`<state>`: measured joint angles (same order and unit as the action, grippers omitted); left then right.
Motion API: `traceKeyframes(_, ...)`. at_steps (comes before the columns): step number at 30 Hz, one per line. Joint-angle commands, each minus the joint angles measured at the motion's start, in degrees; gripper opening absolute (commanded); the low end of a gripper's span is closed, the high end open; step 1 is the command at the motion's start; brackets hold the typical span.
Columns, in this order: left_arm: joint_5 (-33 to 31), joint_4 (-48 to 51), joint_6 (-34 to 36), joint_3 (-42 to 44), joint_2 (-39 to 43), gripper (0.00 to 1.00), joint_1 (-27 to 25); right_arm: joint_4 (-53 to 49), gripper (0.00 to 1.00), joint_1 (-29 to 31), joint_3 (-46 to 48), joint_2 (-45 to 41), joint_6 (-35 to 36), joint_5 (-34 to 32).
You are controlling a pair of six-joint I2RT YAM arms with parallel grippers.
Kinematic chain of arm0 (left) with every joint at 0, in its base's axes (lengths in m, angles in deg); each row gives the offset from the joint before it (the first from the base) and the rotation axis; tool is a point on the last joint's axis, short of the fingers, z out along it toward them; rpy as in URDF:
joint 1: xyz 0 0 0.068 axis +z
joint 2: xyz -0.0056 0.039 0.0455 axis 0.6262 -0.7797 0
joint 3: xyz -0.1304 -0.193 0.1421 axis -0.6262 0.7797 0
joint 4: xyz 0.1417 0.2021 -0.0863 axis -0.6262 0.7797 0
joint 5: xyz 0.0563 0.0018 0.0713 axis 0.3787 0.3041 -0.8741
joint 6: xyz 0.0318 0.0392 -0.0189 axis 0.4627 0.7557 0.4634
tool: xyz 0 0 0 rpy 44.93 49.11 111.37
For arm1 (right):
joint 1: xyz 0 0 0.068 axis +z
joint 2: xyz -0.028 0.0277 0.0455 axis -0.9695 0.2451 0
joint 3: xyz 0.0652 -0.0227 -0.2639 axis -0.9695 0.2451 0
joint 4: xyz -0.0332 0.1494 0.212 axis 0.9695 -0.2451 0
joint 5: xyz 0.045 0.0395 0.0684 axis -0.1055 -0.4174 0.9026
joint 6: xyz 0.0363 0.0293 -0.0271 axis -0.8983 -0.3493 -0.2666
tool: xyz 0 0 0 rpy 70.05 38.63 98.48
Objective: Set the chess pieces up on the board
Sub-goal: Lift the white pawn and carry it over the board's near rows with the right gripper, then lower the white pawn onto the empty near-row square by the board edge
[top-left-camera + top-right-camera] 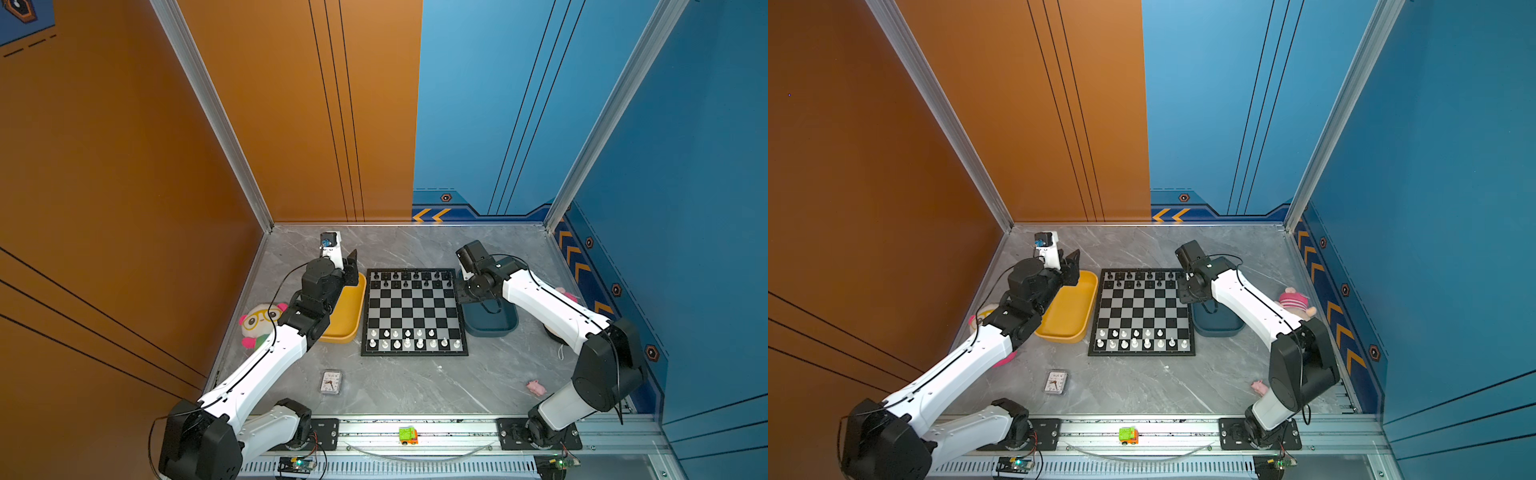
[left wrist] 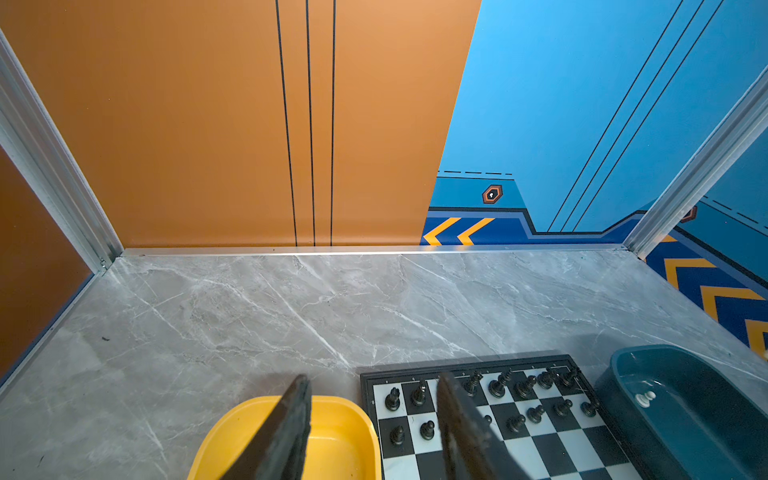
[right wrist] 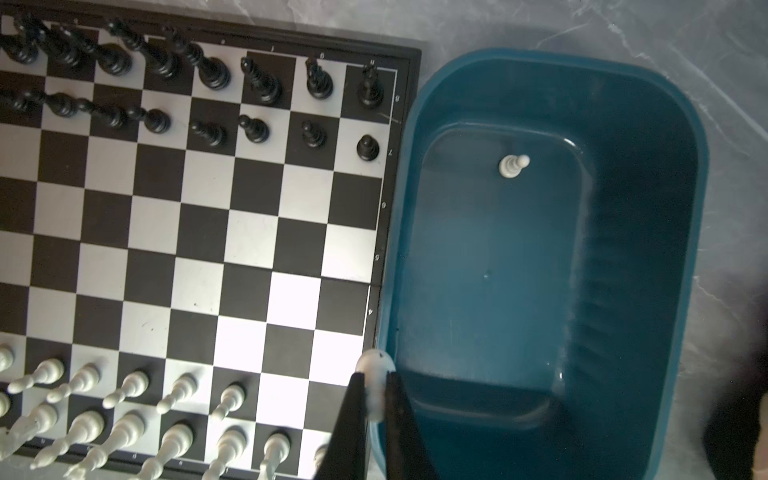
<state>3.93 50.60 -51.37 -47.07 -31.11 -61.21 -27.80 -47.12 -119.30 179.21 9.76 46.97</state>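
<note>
Honestly, the right gripper (image 3: pixel 374 379) has its jaws pinching a pawn (image 3: pixel 375 365) over the teal tray (image 3: pixel 702 208) rim beside the board (image 3: pixel 199 232) – a skinny grip that could slip or clip the white row (image 3: pixel 133 384) – while the left gripper (image 2: pixel 374 377) hangs with jaws spread, empty.

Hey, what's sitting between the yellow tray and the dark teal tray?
The board lies between the yellow tray and the teal tray; both top views show it.

Orange wall (image 1: pixel 291 104), blue wall (image 1: pixel 478 104), grey marble tabletop (image 1: pixel 415 386)
</note>
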Motion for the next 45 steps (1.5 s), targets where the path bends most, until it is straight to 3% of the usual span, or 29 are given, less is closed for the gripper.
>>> traceKeyframes(1,-0.04,0.19,0.35,0.8,1.76,0.51,0.55,-3.39,0.01,1.97,1.39,-1.99,-1.69,-1.54)
traceKeyframes(19,-0.21,0.12,0.45,1.65,3.21,0.51,0.64,-1.06,0.0,12.92,5.62,1.43,-7.45,1.28)
traceKeyframes(45,0.4,-0.15,0.03,1.52,2.68,0.51,0.65,3.78,0.0,13.5,8.58,6.76,-8.7,3.67)
